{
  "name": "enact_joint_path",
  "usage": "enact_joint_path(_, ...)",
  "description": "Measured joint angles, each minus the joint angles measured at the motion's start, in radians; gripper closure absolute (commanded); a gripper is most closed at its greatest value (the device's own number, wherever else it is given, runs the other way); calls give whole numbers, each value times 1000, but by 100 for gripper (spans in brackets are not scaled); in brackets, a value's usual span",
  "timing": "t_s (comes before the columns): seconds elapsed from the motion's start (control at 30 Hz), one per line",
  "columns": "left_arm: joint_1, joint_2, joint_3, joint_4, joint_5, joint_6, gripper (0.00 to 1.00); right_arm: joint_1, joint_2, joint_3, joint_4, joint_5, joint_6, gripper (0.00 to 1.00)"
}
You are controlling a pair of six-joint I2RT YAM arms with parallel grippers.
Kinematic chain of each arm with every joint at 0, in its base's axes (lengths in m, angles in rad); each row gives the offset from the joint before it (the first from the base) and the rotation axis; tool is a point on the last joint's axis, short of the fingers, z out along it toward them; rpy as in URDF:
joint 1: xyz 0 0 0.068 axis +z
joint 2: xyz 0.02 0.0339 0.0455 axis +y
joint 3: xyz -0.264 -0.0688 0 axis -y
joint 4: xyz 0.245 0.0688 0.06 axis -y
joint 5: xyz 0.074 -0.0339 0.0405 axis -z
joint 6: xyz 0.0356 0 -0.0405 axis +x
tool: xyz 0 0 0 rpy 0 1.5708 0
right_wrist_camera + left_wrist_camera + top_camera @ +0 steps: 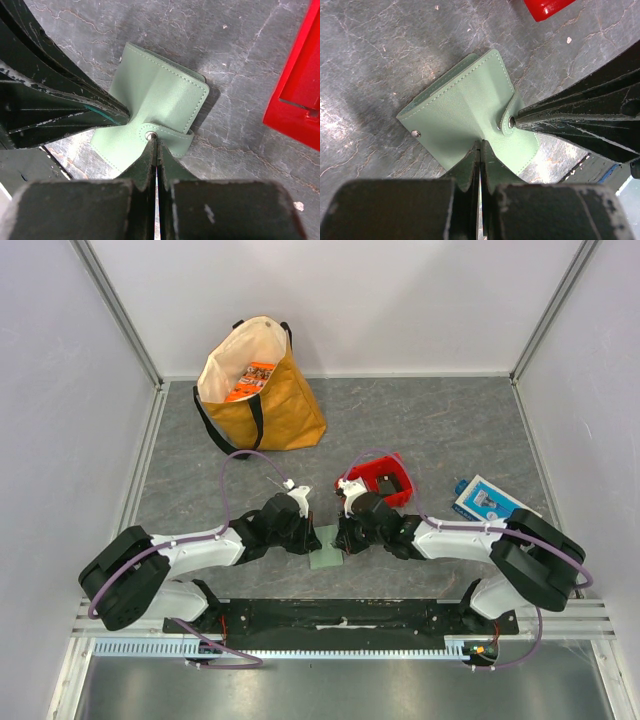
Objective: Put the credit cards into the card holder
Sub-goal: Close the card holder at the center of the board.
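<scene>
The pale-green card holder [327, 548] lies folded on the grey table between the two arms. It also shows in the left wrist view [455, 107] and the right wrist view [160, 92]. My left gripper [313, 531] is shut, its tips [481, 144] at the holder's left side. My right gripper [340, 534] is shut, its tips [155, 141] at the snap strap [167, 136], which is pulled off its stud [416, 133]. Each gripper's fingers show in the other's wrist view. No credit cards are in view.
A red plastic bin [385, 478] stands just behind the right gripper. A blue-and-white printed box [485, 500] lies at the right. A tan tote bag [262, 390] stands at the back left. White walls enclose the table.
</scene>
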Motion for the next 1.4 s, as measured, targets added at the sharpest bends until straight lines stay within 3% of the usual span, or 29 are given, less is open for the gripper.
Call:
enact_joint_path(0.93,1,11,8,-3,6,19,98,-8,46,35,10,-45,-1,100)
enact_joint_path(1.4,2,6,8,-8,-12,23,98,-25,133,194,-195,-39,55,100)
